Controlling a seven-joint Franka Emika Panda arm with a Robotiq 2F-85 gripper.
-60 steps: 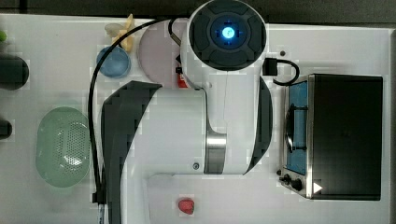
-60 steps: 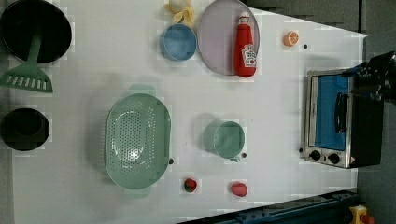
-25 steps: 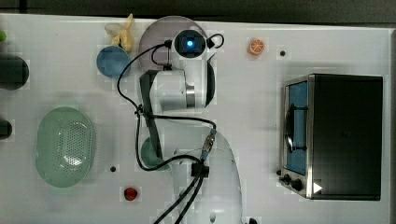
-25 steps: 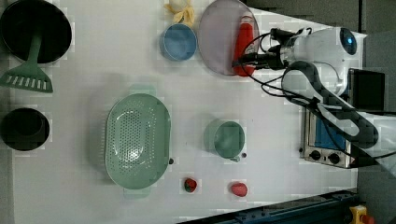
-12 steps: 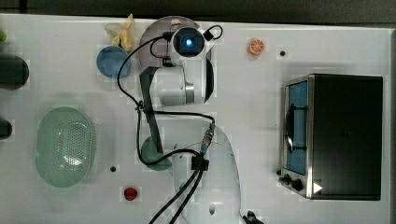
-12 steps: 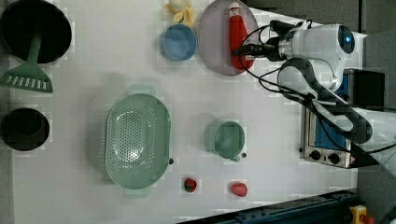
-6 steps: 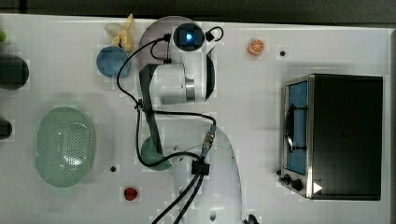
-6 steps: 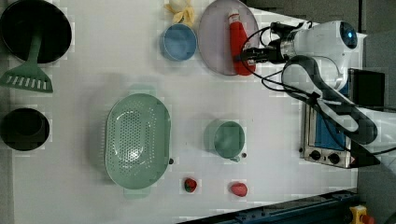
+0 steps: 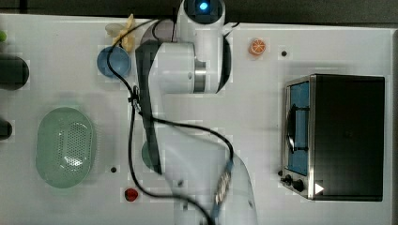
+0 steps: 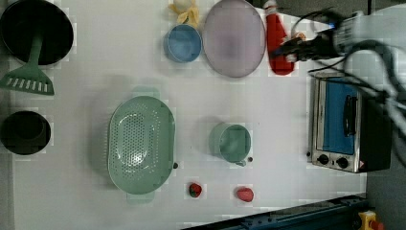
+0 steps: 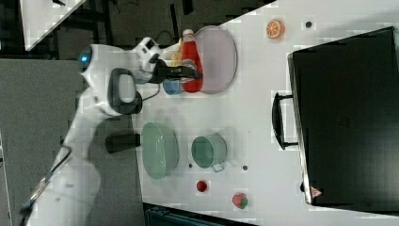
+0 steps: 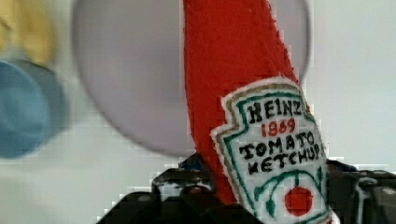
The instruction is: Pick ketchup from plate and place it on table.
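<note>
The ketchup [image 10: 277, 45] is held by the gripper [image 10: 287, 50], whose fingers are clamped on the bottle's lower body. In the left view it is seen in the upper right of the frame, just to the right of the plate [image 10: 233, 38], and it appears to be off the dish; whether it touches the table [image 10: 95, 72] cannot be told. In the right view the red bottle [image 11: 190, 61] is seen upper centre, overlapping the plate's [image 11: 219, 59] left edge, with the gripper [image 11: 186, 73] across it. In the wrist view the ketchup's [image 12: 243, 102] white label fills the lower right, with the plate [image 12: 130, 84] behind it and a blue bowl [image 12: 23, 116] at the left edge. In the top view the arm covers most of the plate [image 9: 162, 33] at upper centre.
</note>
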